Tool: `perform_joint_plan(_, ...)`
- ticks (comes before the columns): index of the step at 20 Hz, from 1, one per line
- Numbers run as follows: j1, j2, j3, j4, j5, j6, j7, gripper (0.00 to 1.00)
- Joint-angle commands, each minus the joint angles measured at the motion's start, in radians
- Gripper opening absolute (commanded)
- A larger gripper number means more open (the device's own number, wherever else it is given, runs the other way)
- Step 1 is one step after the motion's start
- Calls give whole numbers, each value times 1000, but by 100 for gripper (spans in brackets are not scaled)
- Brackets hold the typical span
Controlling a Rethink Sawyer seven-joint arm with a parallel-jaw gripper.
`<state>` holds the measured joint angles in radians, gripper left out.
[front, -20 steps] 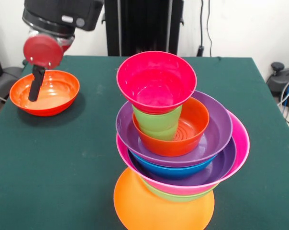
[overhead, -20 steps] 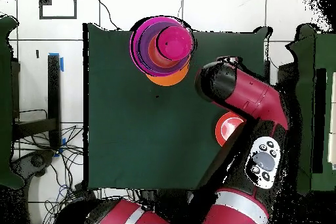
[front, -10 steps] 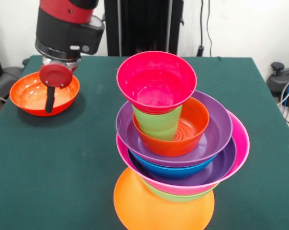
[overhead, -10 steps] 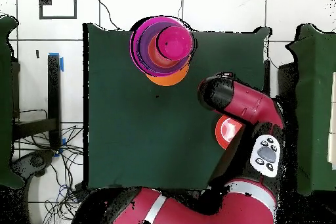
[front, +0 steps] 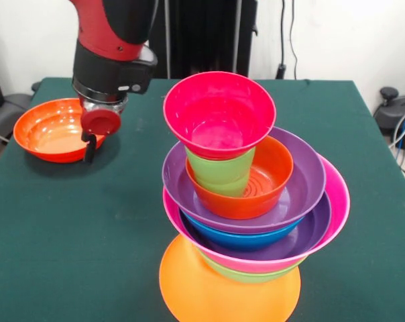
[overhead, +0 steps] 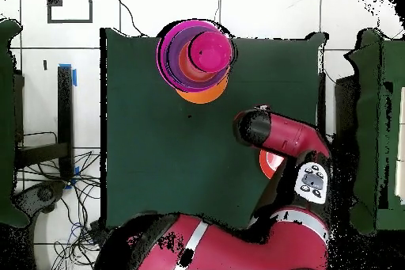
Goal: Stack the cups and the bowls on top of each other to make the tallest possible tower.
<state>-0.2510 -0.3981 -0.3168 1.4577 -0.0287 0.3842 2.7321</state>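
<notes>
End effector [front: 90,149] shifted to bowl's [front: 48,131] inner edge.

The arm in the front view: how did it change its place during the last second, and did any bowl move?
The gripper moved lower and toward the picture's right, from over the middle of the lone red-orange bowl to that bowl's right rim. It took hold of nothing and let go of nothing. The bowl stayed where it was, and the tower is unchanged, with the magenta-red bowl on top.
</notes>
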Motion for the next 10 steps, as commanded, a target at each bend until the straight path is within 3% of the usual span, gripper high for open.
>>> perform_joint_plan(1,0,44,120,65,-105,-29,-106,100)
perform_joint_plan(10,-26,54,127,84,-161,-55,-96,100)
